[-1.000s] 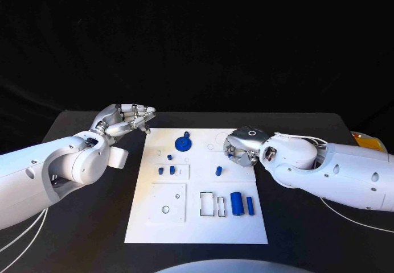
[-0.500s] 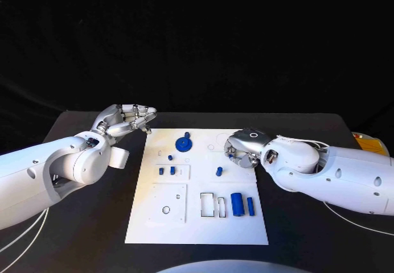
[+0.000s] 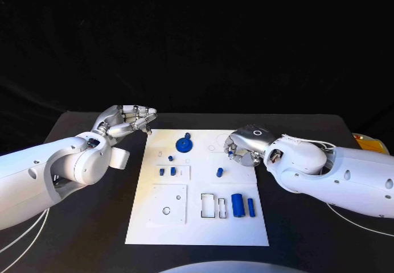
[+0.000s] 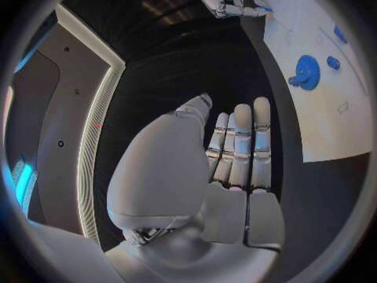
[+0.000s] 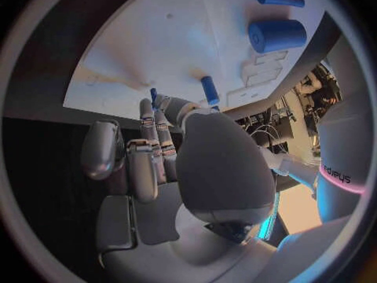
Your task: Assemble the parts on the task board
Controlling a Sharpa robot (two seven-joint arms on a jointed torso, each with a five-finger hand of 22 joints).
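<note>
My black desk (image 3: 90,227) is carrying the white task board (image 3: 197,227), which is lying flat at its middle, long side running away from me. Near the desk's right edge, something yellow-orange (image 3: 369,142) is peeking out from behind my right arm; I cannot tell what it is.

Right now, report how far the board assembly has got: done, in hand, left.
Done: nothing clearly assembled that I can tell. The blue gear lies on the white task board, and the large blue cylinder and slim blue cylinder lie loose beside empty slots. In hand: a small blue peg; the left hand hovers off the board, the right hand over its edge with the peg. Left: apparently everything else.
</note>
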